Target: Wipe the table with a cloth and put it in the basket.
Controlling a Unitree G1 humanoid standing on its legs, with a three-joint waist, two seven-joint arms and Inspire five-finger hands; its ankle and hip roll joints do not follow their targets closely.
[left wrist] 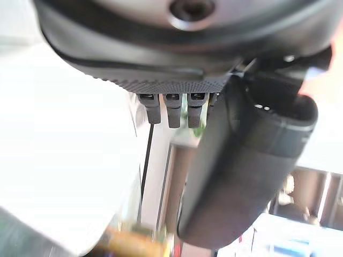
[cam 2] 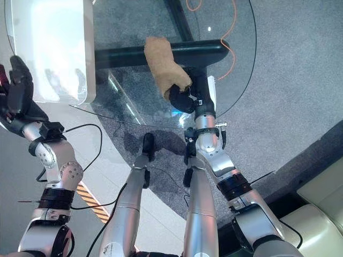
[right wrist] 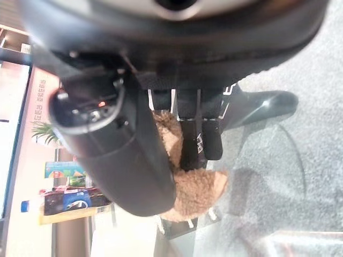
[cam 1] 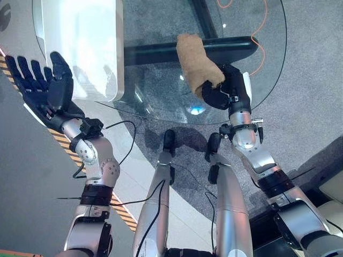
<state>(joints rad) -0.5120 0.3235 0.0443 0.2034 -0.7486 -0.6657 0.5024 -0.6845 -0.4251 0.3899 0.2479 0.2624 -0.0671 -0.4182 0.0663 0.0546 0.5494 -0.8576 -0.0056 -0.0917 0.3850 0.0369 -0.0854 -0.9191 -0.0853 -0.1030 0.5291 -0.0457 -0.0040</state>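
Note:
A tan fuzzy cloth [cam 1: 195, 61] is held up over the round glass table [cam 1: 161, 101]. My right hand [cam 1: 228, 88] is curled round the near end of the cloth; in the right wrist view the thumb and fingers [right wrist: 198, 142] pinch the tan cloth [right wrist: 195, 190]. My left hand [cam 1: 43, 85] is raised off the table's left side, palm up and fingers spread straight, holding nothing. A white basket [cam 1: 80, 43] stands on the table at the back left.
A black table leg bar [cam 1: 161, 53] runs beneath the glass. An orange cable [cam 1: 260, 37] lies on the glass table at the right. Yellow-black floor tape [cam 1: 64, 147] runs diagonally at the left.

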